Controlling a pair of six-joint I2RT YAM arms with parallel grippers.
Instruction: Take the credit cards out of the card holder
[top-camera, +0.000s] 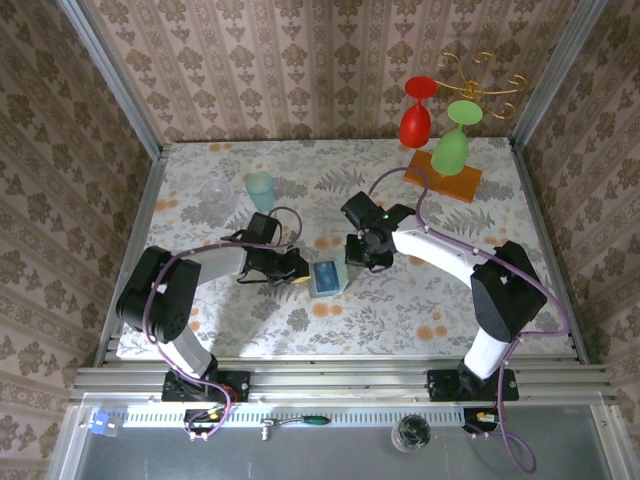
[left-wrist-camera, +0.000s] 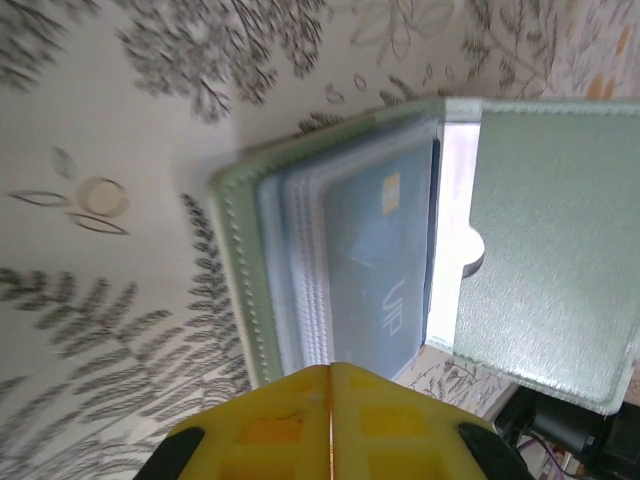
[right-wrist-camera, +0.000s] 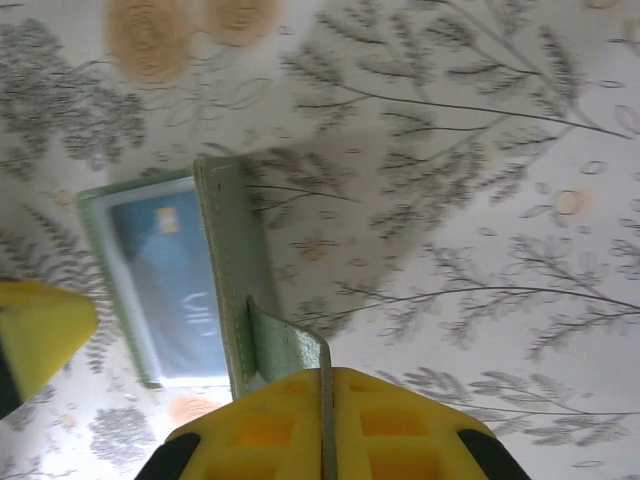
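Note:
The grey-green card holder (top-camera: 341, 277) lies open like a book between my two grippers. A blue credit card (left-wrist-camera: 385, 270) marked VIP sits in its clear sleeves on one panel. The other panel (left-wrist-camera: 550, 250) stands opened out beside it. My left gripper (left-wrist-camera: 330, 368) is shut, its yellow tips against the near edge of the card stack, and nothing shows in the seam between them. My right gripper (right-wrist-camera: 322, 372) is shut on a thin grey-green flap of the card holder (right-wrist-camera: 225, 270), which holds that panel tilted up. The blue card (right-wrist-camera: 170, 280) lies beyond it.
A red glass (top-camera: 416, 118) and a green glass (top-camera: 452, 145) hang on a gold stand with an orange base (top-camera: 445, 180) at the back right. A pale green cup (top-camera: 260, 188) and a clear glass (top-camera: 215, 192) stand at the back left.

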